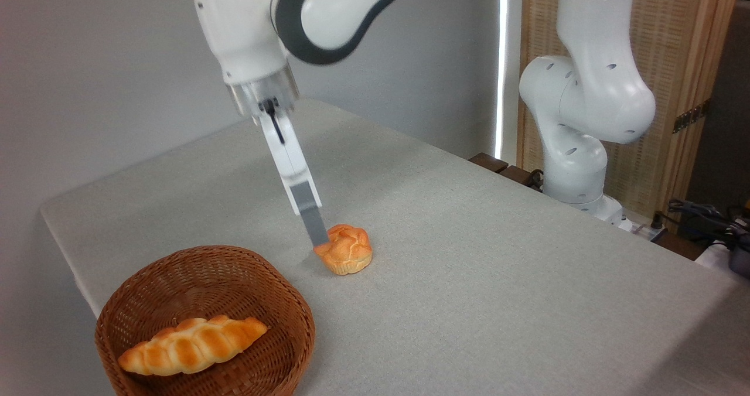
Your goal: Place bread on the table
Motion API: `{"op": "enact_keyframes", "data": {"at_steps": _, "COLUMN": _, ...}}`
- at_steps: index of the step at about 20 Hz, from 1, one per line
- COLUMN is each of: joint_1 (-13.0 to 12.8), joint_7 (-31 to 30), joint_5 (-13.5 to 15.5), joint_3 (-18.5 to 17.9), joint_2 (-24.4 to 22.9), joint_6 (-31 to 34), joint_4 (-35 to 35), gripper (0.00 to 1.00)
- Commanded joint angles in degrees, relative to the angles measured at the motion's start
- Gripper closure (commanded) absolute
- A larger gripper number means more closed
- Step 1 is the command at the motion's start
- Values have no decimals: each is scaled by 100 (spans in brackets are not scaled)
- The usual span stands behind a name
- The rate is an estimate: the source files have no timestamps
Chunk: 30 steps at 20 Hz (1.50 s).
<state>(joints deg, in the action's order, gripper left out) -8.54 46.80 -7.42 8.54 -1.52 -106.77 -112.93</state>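
Note:
The bread (347,249), a small round golden-orange bun with a cracked top, rests on the grey table (469,255) just right of the wicker basket. My gripper (320,241) slants down from the upper left, and its tip meets the bun's upper left edge. I see the gripper edge-on as a single narrow finger (304,202). The other finger is hidden behind it, so the gap between them does not show.
A round brown wicker basket (205,267) stands at the table's front left corner with a long braided loaf (190,346) inside it. The arm's white base (577,150) rises at the table's far right edge, with cables (703,214) beside it.

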Motion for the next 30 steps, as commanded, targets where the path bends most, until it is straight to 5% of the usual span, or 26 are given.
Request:
{"op": "enact_keyframes", "data": {"at_steps": 1, "joint_1": 429, "joint_7": -688, "joint_5": 161, "joint_3": 15, "joint_2": 12, "joint_6": 68, "joint_4": 876, "gripper": 0}}
{"op": "enact_keyframes", "data": {"at_steps": 5, "joint_1": 984, "joint_7": -777, "joint_5": 1065, "joint_3": 33, "joint_2": 12, "joint_6": 375, "joint_4": 1474, "gripper": 0}}
{"op": "enact_keyframes", "data": {"at_steps": 11, "joint_1": 1214, "joint_7": -769, "joint_5": 1410, "joint_3": -10, "joint_2": 117, "joint_6": 1122, "joint_4": 2073, "gripper": 0}}
{"op": "enact_keyframes", "data": {"at_steps": 15, "joint_1": 1214, "joint_7": -760, "joint_5": 1393, "joint_3": -63, "joint_2": 205, "joint_6": 1342, "joint_4": 2257, "gripper": 0}}
{"op": "enact_keyframes", "data": {"at_steps": 20, "joint_1": 898, "joint_7": -611, "joint_5": 1392, "joint_3": -616, "joint_2": 187, "joint_6": 1440, "joint_4": 2311, "gripper": 0}}
{"op": "enact_keyframes", "data": {"at_steps": 30, "joint_1": 625, "joint_7": -558, "joint_5": 1331, "joint_3": -810, "joint_2": 179, "joint_6": 1440, "joint_4": 2293, "gripper": 0}}
